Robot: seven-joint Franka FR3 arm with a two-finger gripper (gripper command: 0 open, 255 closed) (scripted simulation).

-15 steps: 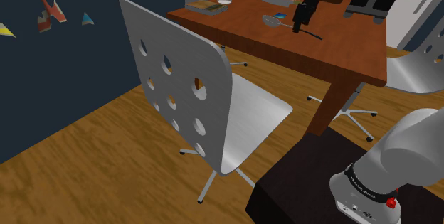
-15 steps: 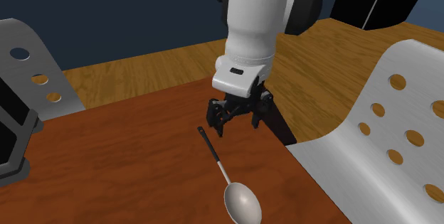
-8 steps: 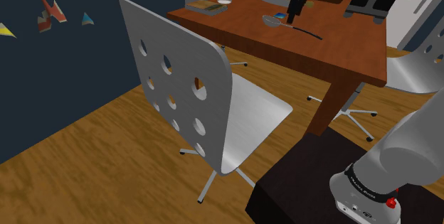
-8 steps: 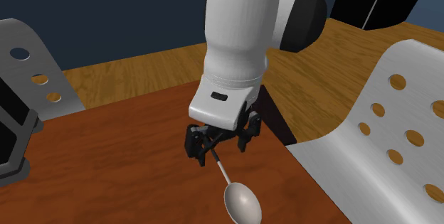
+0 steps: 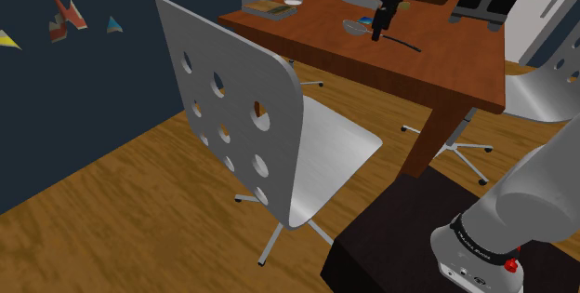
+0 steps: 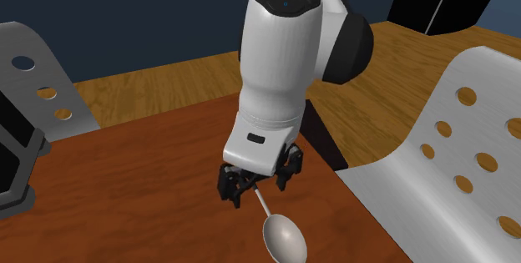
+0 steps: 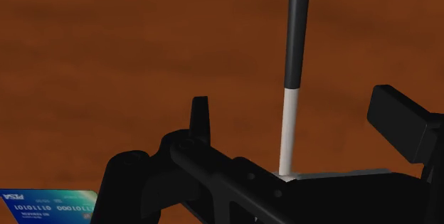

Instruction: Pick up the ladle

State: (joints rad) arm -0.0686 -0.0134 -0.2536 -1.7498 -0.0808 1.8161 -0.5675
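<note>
Ladle, look: You are looking at a slim ladle [image 6: 282, 236] with a shallow grey oval bowl, a thin pale stem and a black grip at the far end.
Ladle, place: It is lying flat on the reddish-brown wooden table [image 6: 142, 186], near the table edge that is facing the perforated grey chair [image 6: 455, 161].
Ladle, shoulder view: The bowl [image 5: 356, 28] is sitting on the view's left of the gripper [image 5: 378, 31], and the black grip is running off to the right.
Gripper, place: The gripper [image 6: 255, 188] is hanging low over the stem, just behind the bowl, with the white arm rising straight above it.
Gripper, state: The fingers [image 7: 201, 119] are standing spread apart. The stem [image 7: 287, 126] is running between them with a gap on each side, so nothing is gripping it.
Stem, wrist view: Pale is changing to black just beyond the fingertips.
Card: A blue bank card [image 7: 46, 205] is lying on the table off to one side of the gripper.
</note>
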